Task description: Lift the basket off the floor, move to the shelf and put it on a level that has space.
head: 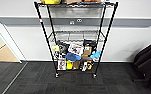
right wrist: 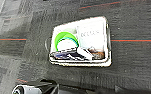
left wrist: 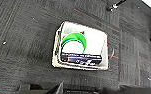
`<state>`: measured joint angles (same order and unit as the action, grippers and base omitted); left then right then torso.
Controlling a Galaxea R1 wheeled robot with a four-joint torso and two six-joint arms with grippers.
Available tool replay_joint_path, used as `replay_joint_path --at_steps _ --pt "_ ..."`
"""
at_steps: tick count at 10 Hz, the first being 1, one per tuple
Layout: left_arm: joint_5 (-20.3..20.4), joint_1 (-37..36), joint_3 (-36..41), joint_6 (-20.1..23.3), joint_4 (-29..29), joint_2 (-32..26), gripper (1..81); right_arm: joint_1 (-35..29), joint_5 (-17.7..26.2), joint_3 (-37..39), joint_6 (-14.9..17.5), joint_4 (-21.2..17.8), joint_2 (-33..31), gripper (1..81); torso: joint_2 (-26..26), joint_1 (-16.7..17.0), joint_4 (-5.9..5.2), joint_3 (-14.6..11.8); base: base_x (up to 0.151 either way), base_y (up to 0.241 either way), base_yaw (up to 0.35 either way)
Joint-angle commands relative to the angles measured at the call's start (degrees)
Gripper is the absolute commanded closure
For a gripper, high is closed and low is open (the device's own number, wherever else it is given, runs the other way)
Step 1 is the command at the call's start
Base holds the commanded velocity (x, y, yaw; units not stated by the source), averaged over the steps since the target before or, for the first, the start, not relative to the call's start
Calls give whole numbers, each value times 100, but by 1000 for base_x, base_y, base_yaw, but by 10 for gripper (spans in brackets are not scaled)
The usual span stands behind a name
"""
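Resting on the floor [left wrist: 21,45], basket [left wrist: 81,47] not yet lifted, well apart from the shelf [head: 74,37]. Pickup step pending; needs both arms lowered to opposite rims. Both hands are empty.

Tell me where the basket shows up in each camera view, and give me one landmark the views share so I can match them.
Head view: the basket is not in this picture; the shelf stands on the floor.
Left wrist view: the basket sits near the middle, on the carpet.
Right wrist view: the basket sits near the middle, on the carpet.
Shared landmark: the dark grey carpet; both wrist views also share the green ring inside the basket.
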<state>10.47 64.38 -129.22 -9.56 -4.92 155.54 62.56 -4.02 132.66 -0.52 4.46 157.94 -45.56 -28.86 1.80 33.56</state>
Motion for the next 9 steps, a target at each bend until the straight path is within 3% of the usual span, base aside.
replay_joint_path --at_steps 1,9 --pt "-239 -325 46 -20 -26 -119 10 -389 227 5 -18 -51 -94 10 -558 -361 0 0 0 0 0" --pt "-239 -342 46 -20 -35 -93 10 -389 227 -22 -106 -103 -172 10 -2068 -1311 0 1203 0 0 0"
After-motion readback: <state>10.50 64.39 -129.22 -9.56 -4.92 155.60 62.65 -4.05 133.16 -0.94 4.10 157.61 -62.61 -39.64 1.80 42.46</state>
